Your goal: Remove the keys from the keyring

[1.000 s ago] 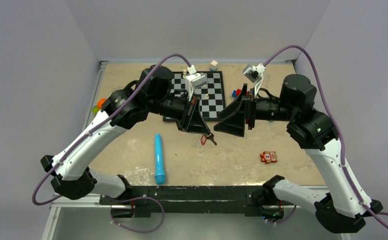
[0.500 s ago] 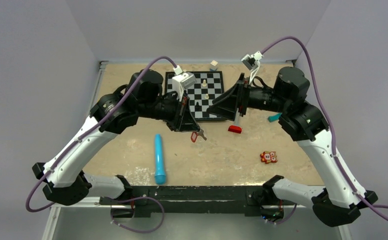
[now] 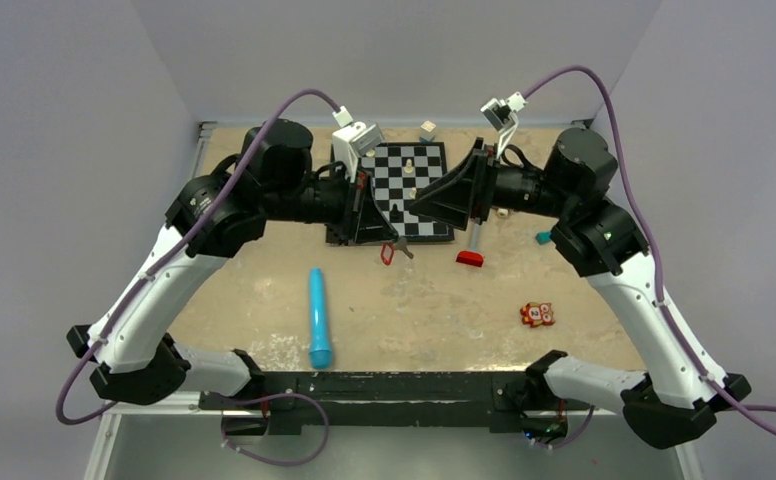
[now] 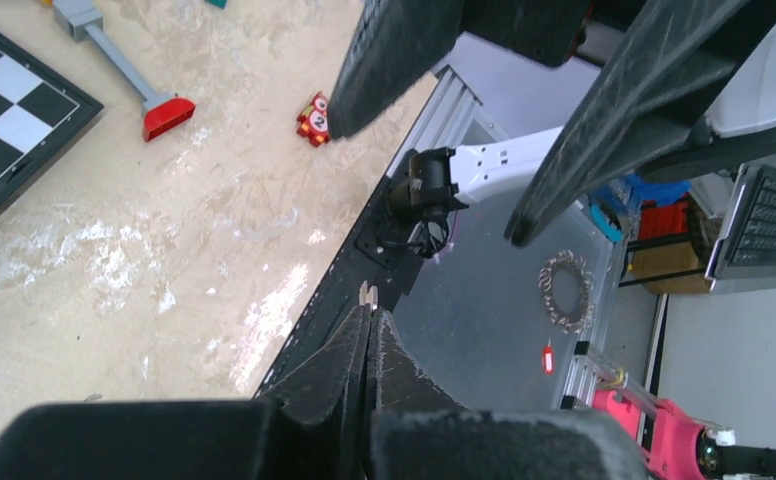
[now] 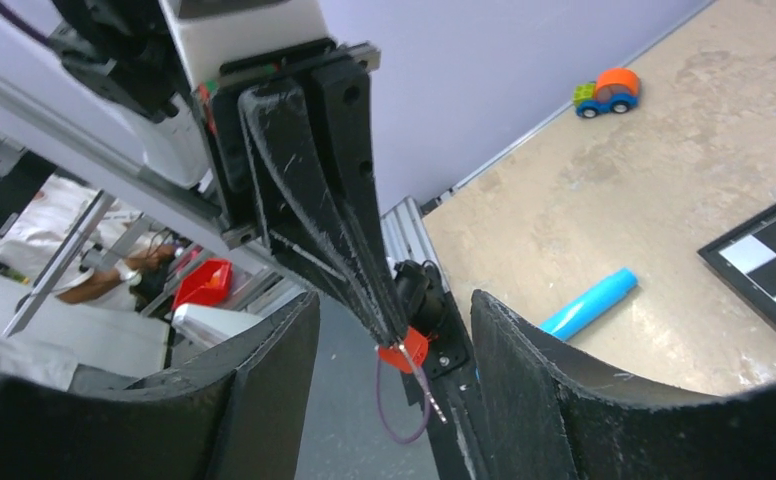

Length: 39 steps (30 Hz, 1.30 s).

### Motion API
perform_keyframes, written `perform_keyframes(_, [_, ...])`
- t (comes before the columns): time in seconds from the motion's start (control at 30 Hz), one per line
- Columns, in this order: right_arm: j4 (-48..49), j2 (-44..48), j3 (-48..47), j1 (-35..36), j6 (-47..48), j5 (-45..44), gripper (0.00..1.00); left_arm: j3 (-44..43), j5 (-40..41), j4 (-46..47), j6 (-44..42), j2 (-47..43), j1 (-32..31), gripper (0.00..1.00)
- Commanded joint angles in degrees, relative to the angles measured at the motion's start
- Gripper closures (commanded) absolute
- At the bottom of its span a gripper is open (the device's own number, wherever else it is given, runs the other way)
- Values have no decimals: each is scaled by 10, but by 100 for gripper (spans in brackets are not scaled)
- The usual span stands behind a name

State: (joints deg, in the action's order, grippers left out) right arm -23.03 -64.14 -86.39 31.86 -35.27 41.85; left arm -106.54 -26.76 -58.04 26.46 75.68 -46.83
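My left gripper (image 3: 382, 240) is shut on the keyring's thin metal ring, held above the sandy table just in front of the chessboard. The red keyring tag (image 3: 387, 254) and a small silver key (image 3: 405, 252) hang below its tips. In the right wrist view the tag (image 5: 405, 355) and key (image 5: 426, 385) dangle from the left fingers (image 5: 334, 210), between my right gripper's (image 5: 394, 300) open fingers without touching them. From above, the right gripper (image 3: 426, 207) hovers just right of the left one. In the left wrist view a sliver of metal pokes past the left gripper's (image 4: 369, 305) shut tips.
A blue cylinder (image 3: 319, 316) lies near the front left. The chessboard (image 3: 426, 175), with white pieces, sits at the back. A red block-headed toy (image 3: 470, 258) lies right of the keyring, an orange square toy (image 3: 536, 314) at front right. A toy car (image 5: 606, 92) is by the left wall.
Both grippers have lifted and drawn back towards the chessboard, the left one carrying the keyring left and back. The right gripper's fingers have narrowed somewhat.
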Motion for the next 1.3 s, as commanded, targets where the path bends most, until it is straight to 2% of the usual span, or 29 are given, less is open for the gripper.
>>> perform_keyframes(0.0, [95,21,23,1,-35,66,40,-62,-4,6,30,23,5,100])
perform_keyframes(0.13, [149,41,50,1,-58,72,40,-84,-2,3,55,23,4,100])
perform_keyframes(0.3, [186,58,71,1,-66,78,40,-67,1,26,87,7,5,100])
perform_keyframes(0.5, [195,75,98,1,-67,83,44,-26,5,80,116,-18,5,100])
perform_keyframes(0.73, [201,65,102,1,-52,96,49,-39,-8,104,120,-4,5,100])
perform_keyframes(1.27, [241,47,117,1,-63,109,68,-46,-16,122,131,-3,5,100])
